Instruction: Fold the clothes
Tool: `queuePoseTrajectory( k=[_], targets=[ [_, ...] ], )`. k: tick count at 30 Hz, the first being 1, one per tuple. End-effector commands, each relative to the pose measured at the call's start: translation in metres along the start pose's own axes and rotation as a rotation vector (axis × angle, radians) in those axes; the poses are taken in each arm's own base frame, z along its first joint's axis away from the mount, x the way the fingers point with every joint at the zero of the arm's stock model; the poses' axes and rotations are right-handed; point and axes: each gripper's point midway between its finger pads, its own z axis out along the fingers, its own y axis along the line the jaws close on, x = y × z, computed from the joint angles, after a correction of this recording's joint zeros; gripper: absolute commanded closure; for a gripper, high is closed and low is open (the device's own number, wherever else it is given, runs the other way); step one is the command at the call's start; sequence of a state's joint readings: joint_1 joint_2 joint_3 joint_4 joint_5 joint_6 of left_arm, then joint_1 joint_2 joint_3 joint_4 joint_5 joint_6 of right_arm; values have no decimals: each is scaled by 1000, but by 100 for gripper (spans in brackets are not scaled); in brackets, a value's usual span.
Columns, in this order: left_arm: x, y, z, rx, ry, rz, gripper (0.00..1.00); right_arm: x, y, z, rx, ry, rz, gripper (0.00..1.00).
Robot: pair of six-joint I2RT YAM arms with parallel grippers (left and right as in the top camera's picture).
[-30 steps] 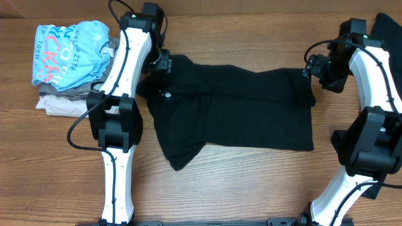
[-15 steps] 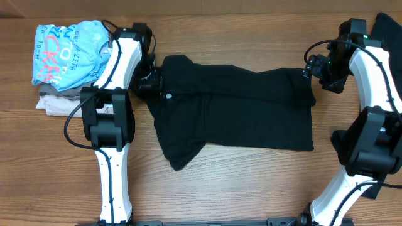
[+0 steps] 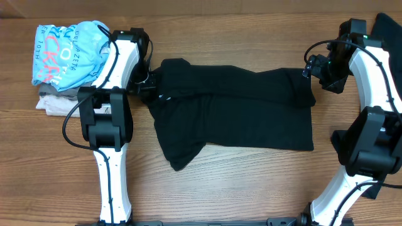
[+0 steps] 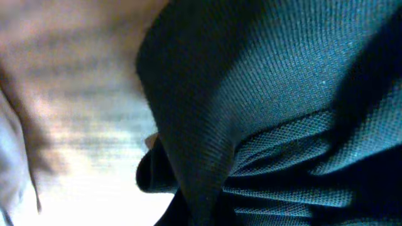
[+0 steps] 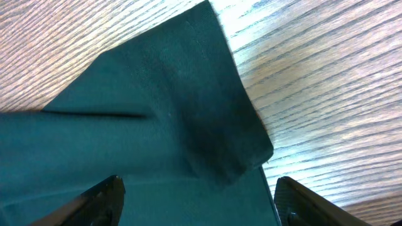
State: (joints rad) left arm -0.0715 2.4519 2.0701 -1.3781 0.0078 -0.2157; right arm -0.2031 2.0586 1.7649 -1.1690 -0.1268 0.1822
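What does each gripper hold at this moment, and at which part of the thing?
The left gripper is shut on the black shirt, at its far left edge. The right gripper stands open over the shirt's right corner and holds nothing.

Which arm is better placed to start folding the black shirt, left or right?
Left: the left pincer is shut at the black shirt's edge, fabric apparently bunched in it; the right pincer hangs open above the opposite corner.
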Motion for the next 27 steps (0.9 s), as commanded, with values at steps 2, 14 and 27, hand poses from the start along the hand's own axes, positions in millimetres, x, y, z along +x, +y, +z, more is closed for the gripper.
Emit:
queuePoseTrajectory(
  k=[2, 14, 27],
  targets=[
    [18, 17, -2, -62, 57, -95, 96, -3, 0, -4, -12, -9, -2, 20],
    [11, 16, -1, -46, 29, -180, 96, 45, 166, -19, -483, 38, -409, 24],
    [-4, 5, -1, 13, -22, -207, 96, 109, 328, 39, -386, -222, -863, 13]
  ],
)
